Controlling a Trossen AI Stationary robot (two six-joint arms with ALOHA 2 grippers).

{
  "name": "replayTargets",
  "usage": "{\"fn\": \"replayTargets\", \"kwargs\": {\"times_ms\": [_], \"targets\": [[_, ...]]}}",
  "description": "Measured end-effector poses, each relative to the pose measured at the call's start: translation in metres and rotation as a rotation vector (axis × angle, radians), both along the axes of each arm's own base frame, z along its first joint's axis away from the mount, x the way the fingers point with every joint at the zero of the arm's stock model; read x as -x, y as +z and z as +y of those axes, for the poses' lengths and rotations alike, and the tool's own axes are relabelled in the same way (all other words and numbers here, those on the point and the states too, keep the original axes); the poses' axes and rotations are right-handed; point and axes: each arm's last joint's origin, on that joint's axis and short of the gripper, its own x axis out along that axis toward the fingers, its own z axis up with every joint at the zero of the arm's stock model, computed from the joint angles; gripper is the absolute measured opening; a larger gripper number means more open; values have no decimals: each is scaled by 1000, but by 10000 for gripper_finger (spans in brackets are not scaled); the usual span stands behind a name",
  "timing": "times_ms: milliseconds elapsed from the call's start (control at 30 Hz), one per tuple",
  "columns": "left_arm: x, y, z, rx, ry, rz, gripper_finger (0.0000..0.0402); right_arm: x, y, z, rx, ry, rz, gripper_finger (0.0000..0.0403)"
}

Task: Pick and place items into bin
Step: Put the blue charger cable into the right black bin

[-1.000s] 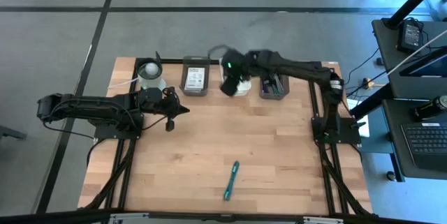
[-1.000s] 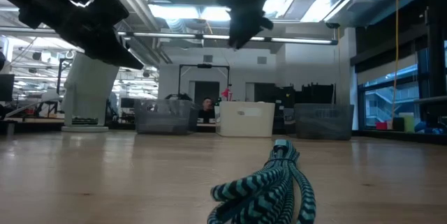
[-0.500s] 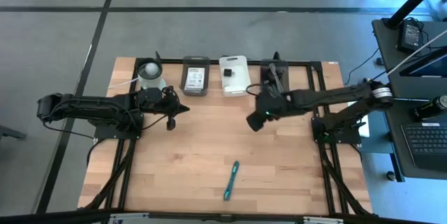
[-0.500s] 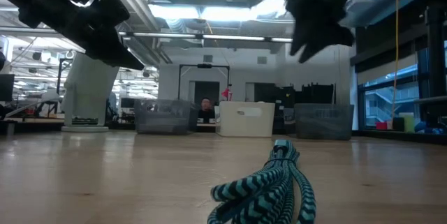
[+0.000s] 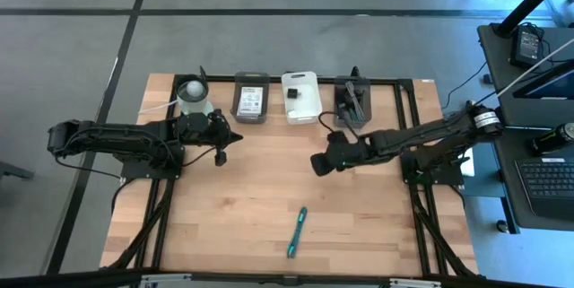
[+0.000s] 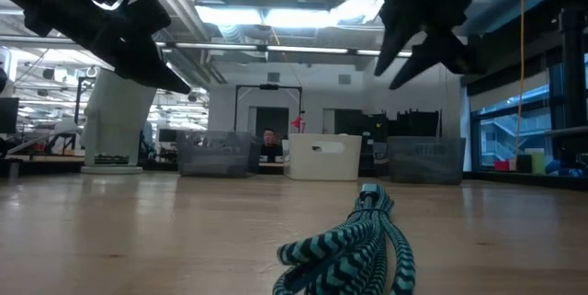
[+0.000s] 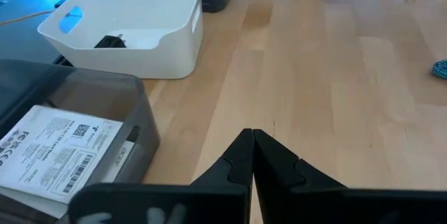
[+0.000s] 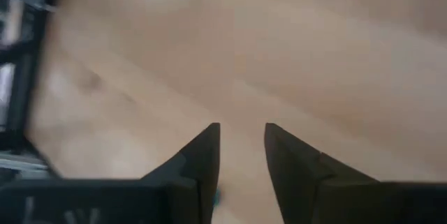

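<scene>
right gripper (image 5: 317, 164) up over the bare wood mid-table, fingers (image 8: 202, 158) apart with nothing between, left gripper (image 5: 235, 138) pinched together near the grey bin (image 5: 250, 98), teal cord (image 5: 297, 231) alone out front

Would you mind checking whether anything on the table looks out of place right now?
Only the teal-and-black braided cable: it lies alone on the bare wood near the front edge, far from the row of bins at the back. Nothing looks spilled or damaged.

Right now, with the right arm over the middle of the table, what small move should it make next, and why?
Probably carry the right gripper toward the teal cord and lower over it: its fingers stand apart with nothing between them, and the cord is the only loose item on the wooden table.
</scene>
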Motion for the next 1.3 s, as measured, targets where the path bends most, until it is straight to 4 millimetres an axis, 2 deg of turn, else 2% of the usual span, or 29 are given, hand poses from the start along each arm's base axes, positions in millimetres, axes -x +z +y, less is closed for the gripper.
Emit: {"fn": "replayTargets", "kwargs": {"times_ms": [167,333,467,633,767,900,1067,1300], "targets": [[1,-1,0,2,-1,12,5,-14,1,28,-84,-23,-2,77],[1,-4,-2,41,-53,8,1,-39,21,60,-67,47,50,11],[4,-11,-9,81,-246,-147,2,-59,43,82,-27,74,83,11],[18,-20,-18,129,-253,-378,2,-74,63,107,21,81,101,7],[29,-14,-26,115,-310,-510,2,-76,67,121,-38,-7,159,4],[36,-8,-33,101,-335,-560,2,-76,63,130,-123,-79,264,4],[47,-9,-39,73,-311,-555,2,-87,42,141,-245,-86,384,2],[62,-10,-40,34,-305,-576,2,-95,20,147,-275,-159,445,2]]}}
